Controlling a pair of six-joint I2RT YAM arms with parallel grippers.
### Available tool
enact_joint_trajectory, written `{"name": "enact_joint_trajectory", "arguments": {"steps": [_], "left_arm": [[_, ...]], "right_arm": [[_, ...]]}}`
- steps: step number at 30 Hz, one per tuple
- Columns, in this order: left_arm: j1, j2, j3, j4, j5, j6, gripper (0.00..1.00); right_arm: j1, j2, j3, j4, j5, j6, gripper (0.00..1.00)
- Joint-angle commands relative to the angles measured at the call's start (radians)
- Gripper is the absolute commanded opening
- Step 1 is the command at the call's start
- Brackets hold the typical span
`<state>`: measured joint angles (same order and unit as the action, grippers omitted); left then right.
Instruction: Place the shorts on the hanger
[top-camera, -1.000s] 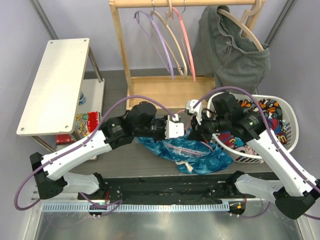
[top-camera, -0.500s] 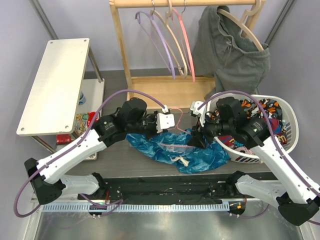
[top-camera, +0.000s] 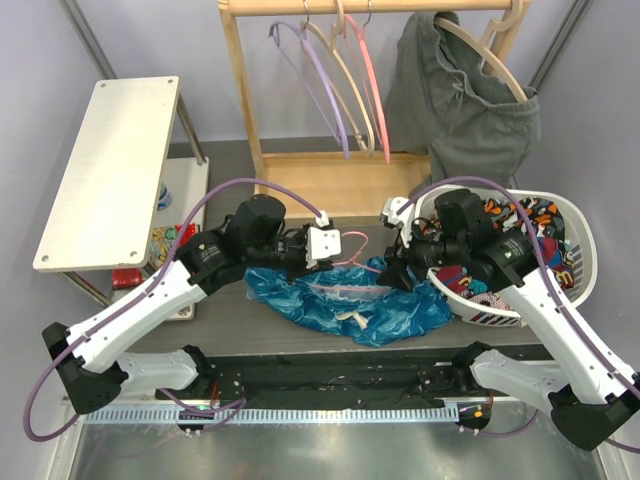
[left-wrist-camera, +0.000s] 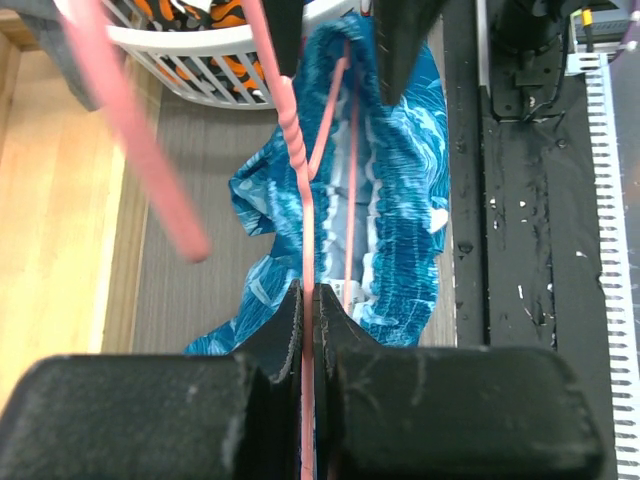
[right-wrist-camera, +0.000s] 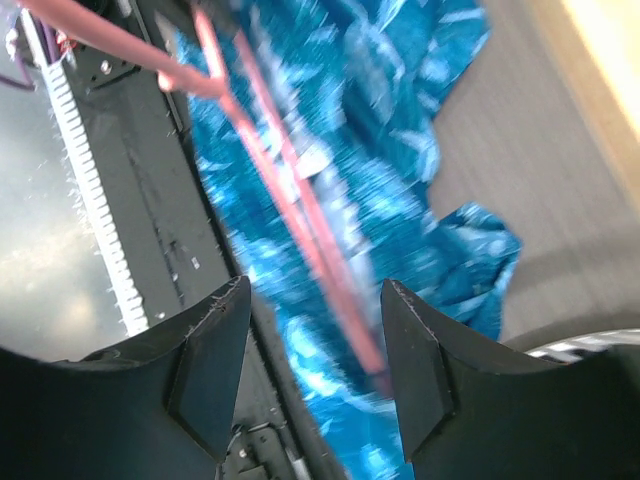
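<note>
The blue leaf-print shorts (top-camera: 350, 302) hang crumpled above the dark table in front of both arms. The thin pink wire hanger (top-camera: 355, 286) runs across them, its wires partly inside the fabric. My left gripper (top-camera: 336, 246) is shut on the hanger near its hook end. In the left wrist view the jaws (left-wrist-camera: 307, 300) pinch one pink wire (left-wrist-camera: 304, 190) above the shorts (left-wrist-camera: 405, 190). My right gripper (top-camera: 393, 272) hovers at the shorts' right end. It is open (right-wrist-camera: 318, 300), with the hanger's wires (right-wrist-camera: 270, 170) and the shorts (right-wrist-camera: 400, 140) showing blurred between its fingers.
A white laundry basket (top-camera: 585, 262) of patterned clothes stands at the right, close behind my right arm. A wooden rack (top-camera: 240, 100) at the back carries several hangers and a grey garment (top-camera: 460, 100). A white shelf (top-camera: 110, 165) stands at the left. A black mat (top-camera: 340, 378) runs along the near edge.
My right gripper has gone from shut to open. My left gripper has drawn left with the hanger, and the shorts have moved with it.
</note>
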<state>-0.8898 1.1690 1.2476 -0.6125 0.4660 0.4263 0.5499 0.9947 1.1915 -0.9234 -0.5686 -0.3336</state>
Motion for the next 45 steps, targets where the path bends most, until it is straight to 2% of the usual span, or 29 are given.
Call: {"name": "enact_joint_trajectory", "arguments": {"steps": [1, 2, 6, 8, 14, 18, 21, 22, 24, 25, 26, 27, 28, 29, 31, 32, 34, 37, 40, 45], "left_arm": [[0.015, -0.046, 0.007, 0.005, 0.057, 0.005, 0.0], [0.023, -0.051, 0.007, 0.005, 0.065, -0.003, 0.0], [0.037, -0.057, 0.022, -0.006, 0.097, -0.02, 0.0], [0.038, -0.058, 0.029, -0.007, 0.105, -0.026, 0.0], [0.038, -0.057, 0.027, -0.009, 0.115, -0.031, 0.0], [0.04, -0.055, 0.036, -0.015, 0.111, -0.032, 0.0], [0.043, -0.054, 0.044, -0.021, 0.108, -0.041, 0.0], [0.045, -0.057, 0.044, -0.013, 0.094, -0.058, 0.0], [0.063, -0.055, 0.046, -0.006, 0.092, -0.087, 0.0], [0.069, -0.054, 0.052, -0.007, 0.088, -0.113, 0.0], [0.074, -0.051, 0.056, -0.003, 0.079, -0.13, 0.0], [0.08, -0.046, 0.061, -0.001, 0.068, -0.148, 0.01], [0.097, -0.037, 0.081, -0.003, 0.057, -0.181, 0.08], [0.106, -0.031, 0.091, -0.004, 0.054, -0.195, 0.27], [0.144, -0.02, 0.119, 0.005, 0.053, -0.221, 0.52], [0.158, -0.017, 0.125, 0.011, 0.045, -0.237, 0.69], [0.198, -0.014, 0.147, 0.036, 0.034, -0.25, 0.78], [0.247, -0.011, 0.183, 0.043, 0.028, -0.267, 0.83], [0.268, -0.028, 0.193, 0.046, 0.025, -0.27, 0.84], [0.276, -0.075, 0.144, 0.053, 0.029, -0.268, 0.84]], "right_arm": [[-0.028, -0.059, 0.082, 0.052, -0.036, -0.054, 0.65], [-0.033, -0.073, 0.076, 0.054, -0.031, -0.083, 0.75], [-0.036, -0.126, -0.021, 0.054, -0.059, -0.195, 0.79], [-0.034, -0.146, -0.082, 0.073, -0.091, -0.244, 0.78], [-0.034, -0.136, -0.174, 0.225, -0.157, -0.231, 0.74], [-0.036, -0.102, -0.199, 0.282, -0.206, -0.216, 0.66], [-0.034, -0.103, -0.225, 0.288, -0.215, -0.225, 0.43], [-0.034, -0.11, -0.234, 0.287, -0.212, -0.222, 0.27], [-0.036, -0.134, -0.227, 0.268, -0.202, -0.202, 0.06], [-0.036, -0.143, -0.221, 0.259, -0.186, -0.174, 0.01], [-0.034, -0.155, -0.202, 0.261, -0.157, -0.124, 0.01], [-0.036, -0.156, -0.19, 0.261, -0.066, -0.072, 0.01], [-0.036, -0.154, -0.163, 0.247, -0.029, 0.029, 0.01], [-0.041, -0.157, -0.152, 0.224, -0.011, 0.048, 0.01], [-0.051, -0.171, -0.145, 0.195, 0.024, 0.127, 0.01], [-0.067, -0.18, -0.147, 0.195, 0.035, 0.151, 0.01], [-0.077, -0.191, -0.159, 0.186, 0.076, 0.212, 0.01], [-0.114, -0.189, -0.185, 0.175, 0.122, 0.284, 0.01], [-0.171, -0.186, -0.179, 0.178, 0.148, 0.381, 0.01], [-0.344, -0.174, -0.149, 0.199, 0.122, 0.467, 0.01]]}}
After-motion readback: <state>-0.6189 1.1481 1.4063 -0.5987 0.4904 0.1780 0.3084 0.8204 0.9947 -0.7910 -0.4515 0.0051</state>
